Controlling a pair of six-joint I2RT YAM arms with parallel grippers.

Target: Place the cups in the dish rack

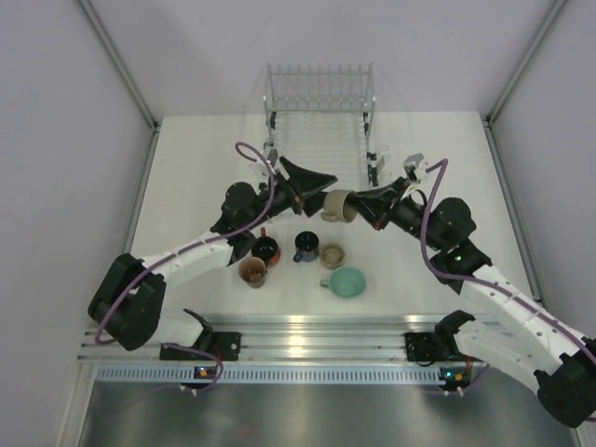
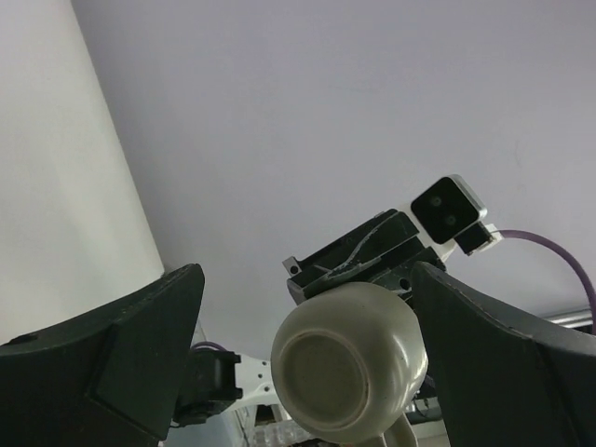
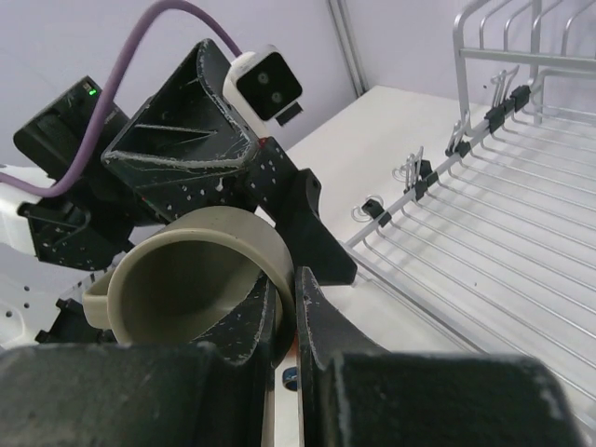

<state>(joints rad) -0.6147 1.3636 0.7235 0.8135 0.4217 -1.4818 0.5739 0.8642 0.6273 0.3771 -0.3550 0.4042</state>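
A beige cup (image 1: 337,205) hangs on its side in the air in front of the dish rack (image 1: 321,130). My right gripper (image 1: 361,202) is shut on its rim, one finger inside the cup (image 3: 186,279) and one outside. My left gripper (image 1: 321,193) is open, and its wide jaws stand on either side of the cup's base (image 2: 349,368). I cannot tell whether they touch it. On the table below stand a black cup (image 1: 265,248), a dark blue cup (image 1: 306,246), a tan cup (image 1: 332,255), an orange-brown cup (image 1: 252,271) and a mint-green cup (image 1: 348,282).
The rack's wire floor (image 3: 521,214) lies just beyond the held cup, with upright tines (image 1: 321,84) at its far end and small clips (image 3: 416,168) along its near rail. White walls enclose the table on the left, right and back.
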